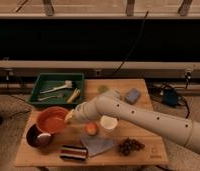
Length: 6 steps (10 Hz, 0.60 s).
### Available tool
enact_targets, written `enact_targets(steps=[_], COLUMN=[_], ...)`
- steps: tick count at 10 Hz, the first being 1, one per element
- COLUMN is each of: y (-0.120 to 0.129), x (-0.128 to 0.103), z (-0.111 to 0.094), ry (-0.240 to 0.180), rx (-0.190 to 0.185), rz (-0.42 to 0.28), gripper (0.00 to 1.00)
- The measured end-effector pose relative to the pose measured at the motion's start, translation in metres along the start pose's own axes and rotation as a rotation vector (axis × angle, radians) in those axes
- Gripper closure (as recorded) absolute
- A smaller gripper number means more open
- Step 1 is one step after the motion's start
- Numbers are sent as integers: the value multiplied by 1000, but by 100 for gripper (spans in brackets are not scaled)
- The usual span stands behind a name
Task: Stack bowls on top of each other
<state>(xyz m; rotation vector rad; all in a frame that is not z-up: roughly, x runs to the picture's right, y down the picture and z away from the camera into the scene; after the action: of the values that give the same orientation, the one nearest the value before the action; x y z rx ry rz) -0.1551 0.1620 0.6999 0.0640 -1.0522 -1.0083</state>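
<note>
Overlapping maroon bowl (35,138): orange bowl (52,119) at end effector (69,116).

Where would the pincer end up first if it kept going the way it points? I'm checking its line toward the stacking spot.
The pincer points left and down, holding the orange bowl at its rim. Straight on, that bowl would probably meet the maroon bowl first; depth is unclear.

I see the gripper (69,117) at the right rim of the orange bowl (52,120), which overlaps the dark bowl (37,138) at the table's (143,152) left edge. The green tray (57,90) blocks the far-left corner. Right of the gripper, the small orange thing (92,129) and white cup (109,123) stand close. In front, the striped block (73,153) and grey cloth (98,145) lie near. The arm (143,118) crosses the right half.
</note>
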Motion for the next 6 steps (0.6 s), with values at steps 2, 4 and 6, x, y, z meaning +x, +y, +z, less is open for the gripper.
enact_targets(steps=[2, 4, 6], y=[-2, -6, -9], x=[2, -1, -8], z=[18, 33, 47], ry=[-11, -24, -29], rx=[2, -1, -2], rz=[-24, -47, -58], gripper=[100, 100, 88])
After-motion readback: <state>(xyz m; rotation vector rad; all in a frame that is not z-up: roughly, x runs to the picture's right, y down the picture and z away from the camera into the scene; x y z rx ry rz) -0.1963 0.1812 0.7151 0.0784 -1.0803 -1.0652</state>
